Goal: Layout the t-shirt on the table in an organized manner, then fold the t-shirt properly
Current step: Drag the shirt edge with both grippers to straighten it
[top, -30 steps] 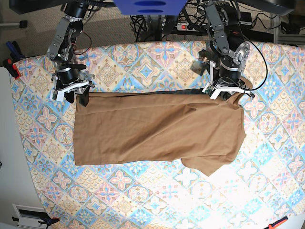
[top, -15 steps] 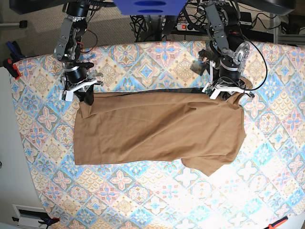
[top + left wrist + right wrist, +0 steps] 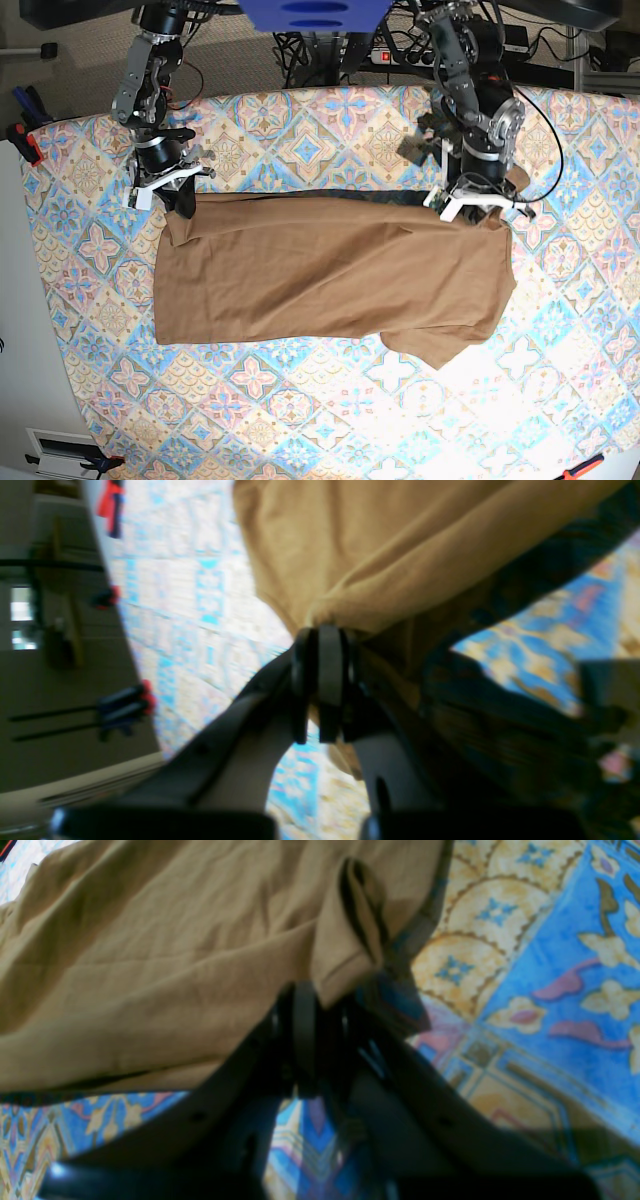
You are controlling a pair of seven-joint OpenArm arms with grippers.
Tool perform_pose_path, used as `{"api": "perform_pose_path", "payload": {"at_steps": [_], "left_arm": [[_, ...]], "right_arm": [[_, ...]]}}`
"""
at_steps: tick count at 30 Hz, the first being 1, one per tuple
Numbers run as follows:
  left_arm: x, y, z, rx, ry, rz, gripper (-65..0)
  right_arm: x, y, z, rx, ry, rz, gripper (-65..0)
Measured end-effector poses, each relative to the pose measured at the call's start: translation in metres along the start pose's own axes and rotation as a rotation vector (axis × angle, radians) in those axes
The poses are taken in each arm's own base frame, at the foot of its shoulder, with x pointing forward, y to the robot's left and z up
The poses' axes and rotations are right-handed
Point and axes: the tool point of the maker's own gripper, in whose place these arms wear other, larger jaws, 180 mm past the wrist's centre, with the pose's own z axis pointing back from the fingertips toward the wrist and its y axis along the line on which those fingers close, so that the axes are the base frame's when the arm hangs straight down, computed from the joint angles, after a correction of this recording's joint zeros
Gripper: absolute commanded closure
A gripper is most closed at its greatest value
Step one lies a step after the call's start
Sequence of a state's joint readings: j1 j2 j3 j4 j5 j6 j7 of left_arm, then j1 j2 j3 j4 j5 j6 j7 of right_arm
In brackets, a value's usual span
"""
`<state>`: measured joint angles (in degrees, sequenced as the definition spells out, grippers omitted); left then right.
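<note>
The layout step looks to be in hand, not the fold: the tan-brown t-shirt point(image 3: 330, 268) lies spread across the middle of the table point(image 3: 300, 130), its far edge lifted off the cloth by both arms. The left gripper point(image 3: 320, 680) has its jaws pressed together on a bunched fold of the shirt's far edge, toward the table's far right corner; the right gripper point(image 3: 317, 1032) is likewise clamped on a doubled-over hem corner toward the far left. The fabric is soft, matte and plain, draping in shallow creases, with one sleeve point(image 3: 437, 347) jutting toward the near edge. The next move probably calls for drawing the held edge taut and lowering it flat onto the pastel diamond-tiled cloth.
</note>
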<state>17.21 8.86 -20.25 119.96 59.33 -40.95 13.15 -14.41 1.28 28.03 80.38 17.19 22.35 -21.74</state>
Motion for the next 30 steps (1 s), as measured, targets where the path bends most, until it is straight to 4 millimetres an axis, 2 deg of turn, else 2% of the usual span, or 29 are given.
{"api": "perform_pose_path", "payload": {"at_steps": [7,10,13,17,20,23,26,28,30], "left_arm": [[0.038,0.004,-0.006,0.025,-0.054,-0.11,0.0],[0.051,0.0,-0.009,0.016,-0.079,-0.132,0.0],[0.059,0.007,-0.013,0.038,-0.097,-0.127,0.0],[0.053,-0.01,-0.03,-0.022,-0.069,-0.135,0.0],[0.044,-0.019,-0.036,-0.047,-0.032,-0.163,0.0],[0.038,-0.023,-0.036,-0.053,-0.016,-0.175,0.0],[0.029,-0.036,-0.032,-0.086,-0.002,-0.181,0.0],[0.023,-0.045,-0.029,-0.113,0.011,-0.186,0.0],[0.02,-0.047,-0.027,-0.117,0.016,-0.187,0.0]], "right_arm": [[-0.006,-0.008,0.0,0.012,-0.027,-0.073,0.0],[-0.008,-0.014,0.002,0.009,-0.035,-0.104,0.0],[-0.009,-0.017,0.003,0.007,-0.04,-0.115,0.0],[-0.008,-0.022,0.005,-0.008,-0.046,-0.13,0.0],[-0.006,-0.034,0.01,-0.033,-0.056,-0.139,0.0],[-0.005,-0.043,0.014,-0.051,-0.055,-0.151,0.0],[0.003,-0.052,0.01,-0.069,-0.037,-0.175,0.0],[0.009,-0.062,0.008,-0.108,-0.024,-0.143,0.0],[0.009,-0.063,0.007,-0.116,-0.02,-0.115,0.0]]}}
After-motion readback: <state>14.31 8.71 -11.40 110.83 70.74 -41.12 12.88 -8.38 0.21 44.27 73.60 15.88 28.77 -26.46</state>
